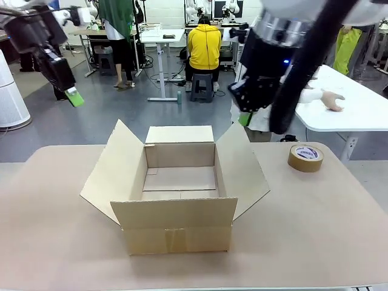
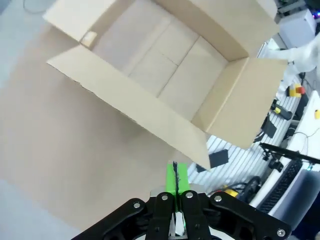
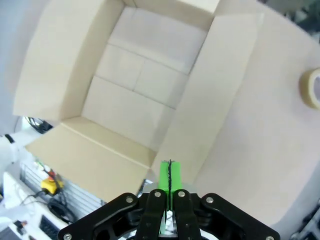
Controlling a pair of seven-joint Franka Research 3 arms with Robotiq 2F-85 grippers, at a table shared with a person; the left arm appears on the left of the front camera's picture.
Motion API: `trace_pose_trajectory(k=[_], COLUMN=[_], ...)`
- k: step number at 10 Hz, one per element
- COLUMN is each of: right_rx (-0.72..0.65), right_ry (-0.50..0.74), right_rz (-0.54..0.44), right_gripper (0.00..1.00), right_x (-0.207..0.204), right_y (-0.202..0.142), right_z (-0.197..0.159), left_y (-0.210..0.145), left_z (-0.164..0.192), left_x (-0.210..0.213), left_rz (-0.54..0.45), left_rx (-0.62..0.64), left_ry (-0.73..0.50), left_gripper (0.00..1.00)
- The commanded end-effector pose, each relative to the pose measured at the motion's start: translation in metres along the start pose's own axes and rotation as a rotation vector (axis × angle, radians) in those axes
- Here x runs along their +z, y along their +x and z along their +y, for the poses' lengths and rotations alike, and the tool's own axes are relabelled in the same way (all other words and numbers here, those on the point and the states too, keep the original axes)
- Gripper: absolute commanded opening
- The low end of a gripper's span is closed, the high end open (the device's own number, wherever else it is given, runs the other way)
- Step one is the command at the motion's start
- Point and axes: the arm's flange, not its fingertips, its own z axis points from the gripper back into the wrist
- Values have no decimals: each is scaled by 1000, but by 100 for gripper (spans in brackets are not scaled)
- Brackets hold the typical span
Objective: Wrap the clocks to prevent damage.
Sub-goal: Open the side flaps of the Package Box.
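Cardboard box (image 1: 176, 212) sits mid-table: plain brown, open on top, all 4 flaps folded outward, bottom panels showing inside, a tape strip on the front seam. Tan table (image 1: 315, 236) under it. Roll of brown tape (image 1: 305, 157) lies flat to the box's right, well apart. Left gripper (image 1: 75, 97) hangs in the air up & left of the box, green pads pressed together, nothing held. Right gripper (image 1: 244, 118) is above the right flap, pads together too, nothing held.

Brown corrugated cardboard box (image 1: 176, 236), upright, centred on beige table (image 1: 315, 236), four top flaps splayed open (floor flaps shut), brown tape roll (image 1: 305, 157) lying flat, well apart rightward.
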Motion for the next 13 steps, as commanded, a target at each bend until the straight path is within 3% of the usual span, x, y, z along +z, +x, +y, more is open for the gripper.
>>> trace_pose_trajectory(k=[1, 6, 7, 8, 9, 13], right_rx=[-75, -123, -103, -104, -104, -104], right_ry=[-9, -113, -112, -69, -69, -69], right_rz=[31, 51, 30, 73, 73, 73], right_gripper=[1, 1, 1, 1, 1, 1], right_x=[-9, -70, -74, -65, -65, -65], right_y=[26, 45, 45, 43, 43, 43], right_z=[10, 18, 16, 13, 13, 13], left_y=[17, 35, 37, 33, 37, 37], left_z=[-2, -3, -3, -4, -1, -1], left_x=[-9, -70, -72, -62, -68, -68], left_rz=[54, 123, 108, 39, 125, 125], left_rx=[85, 128, 111, 31, 96, 96], left_ry=[47, 351, 334, 284, 313, 313], left_gripper=[0, 0, 0, 0, 0, 0])
